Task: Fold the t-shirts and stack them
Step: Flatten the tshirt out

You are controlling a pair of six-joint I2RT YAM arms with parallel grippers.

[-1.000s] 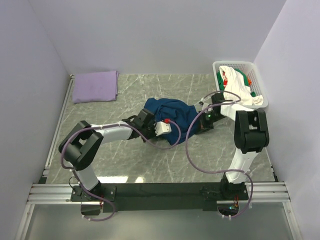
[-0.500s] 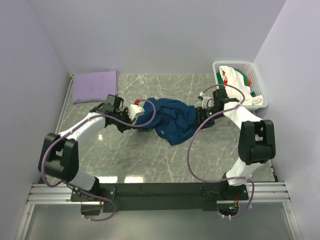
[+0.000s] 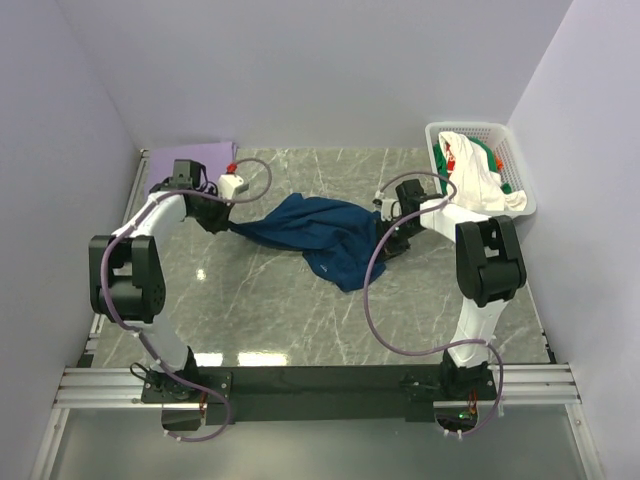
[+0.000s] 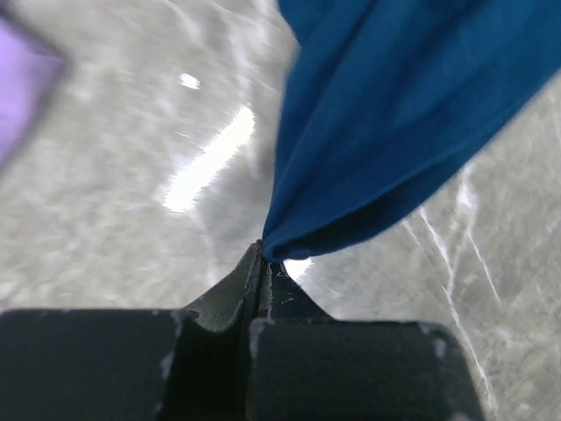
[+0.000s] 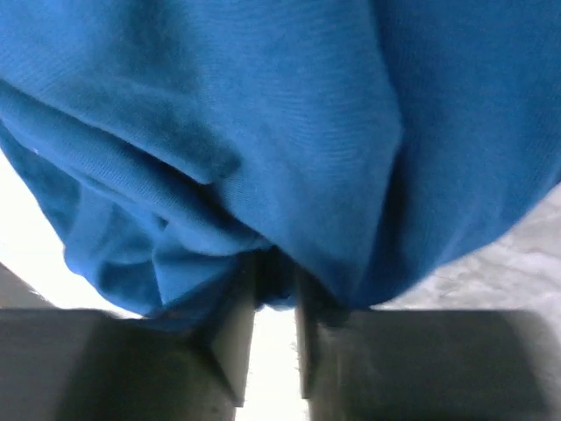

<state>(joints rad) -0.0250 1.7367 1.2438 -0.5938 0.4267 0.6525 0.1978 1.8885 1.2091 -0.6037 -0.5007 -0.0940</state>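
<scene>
Lying farthest left of the basket (image 3: 522, 165), at the counter's (image 3: 300, 320) back edge, the lavender tee (image 3: 212, 152) is looking folded and, by my reading, done. Near the lavender tee, the left claw (image 4: 261, 254) is pinching one corner of the navy tee (image 3: 315, 232). The right claw (image 5: 267, 281), just left of the basket, is clamping a bunched fold at its other end. The cloth is stretching between them, rumpled, not yet flat or folded. Inside the basket, a white tee (image 3: 470, 178) and a green tee (image 3: 482, 152) are waiting, so most of the work is remaining.
</scene>
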